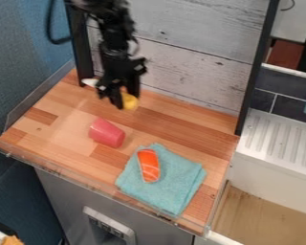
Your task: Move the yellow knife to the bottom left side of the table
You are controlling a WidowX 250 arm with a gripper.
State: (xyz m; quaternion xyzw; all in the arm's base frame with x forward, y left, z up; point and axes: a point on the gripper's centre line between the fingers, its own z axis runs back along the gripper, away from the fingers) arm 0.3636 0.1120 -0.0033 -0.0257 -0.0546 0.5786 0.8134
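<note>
The yellow plastic knife (130, 101) is at the black jaws, rear left on the wooden surface (61, 125) — opening and grip I can't tell — and too low a swing could roll the red plastic cup (107, 133).

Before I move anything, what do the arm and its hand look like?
The arm is black, with blocky, jointed segments. A black cable hangs in a loop at the upper left. The hand is black too. I can make out no markings.
</note>
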